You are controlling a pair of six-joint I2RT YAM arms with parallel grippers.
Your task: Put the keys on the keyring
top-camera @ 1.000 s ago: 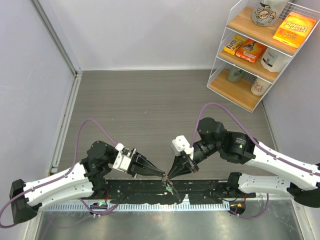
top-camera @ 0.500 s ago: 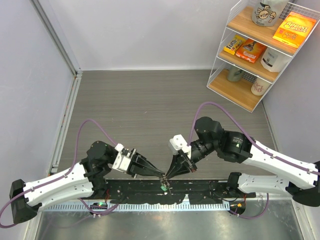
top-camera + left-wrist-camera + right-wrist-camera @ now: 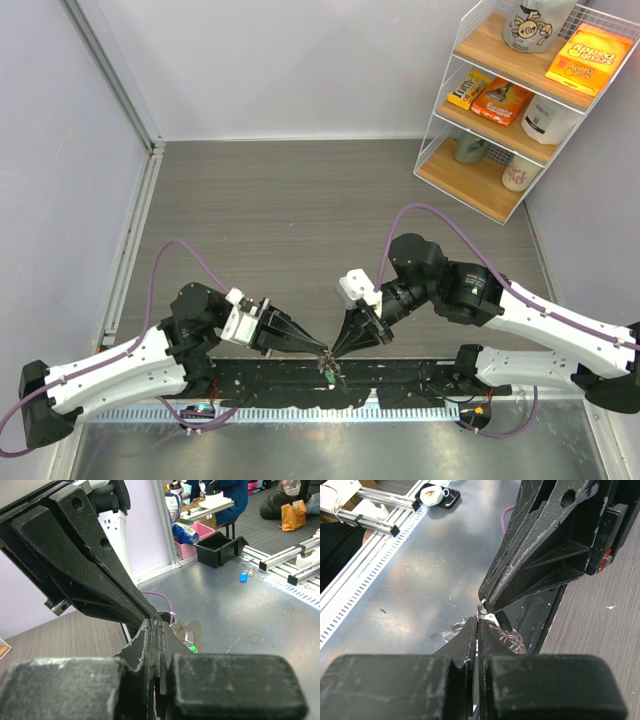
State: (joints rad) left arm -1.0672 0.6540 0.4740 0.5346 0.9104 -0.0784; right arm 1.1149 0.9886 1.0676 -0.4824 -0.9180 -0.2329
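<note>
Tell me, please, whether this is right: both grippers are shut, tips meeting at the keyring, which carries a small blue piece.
Not quite: the small piece on the keyring is green, not blue, as the left wrist view shows. The rest stands: left gripper and right gripper are shut, tips meeting at the keyring.

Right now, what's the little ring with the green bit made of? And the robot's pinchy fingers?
The keyring looks like thin bare metal wire: silvery and glinting. Its green piece is probably plastic, bright and flat-coloured, but too small to be sure. The left gripper's fingers look like matte black plastic, with pale scuffs along the edges.
</note>
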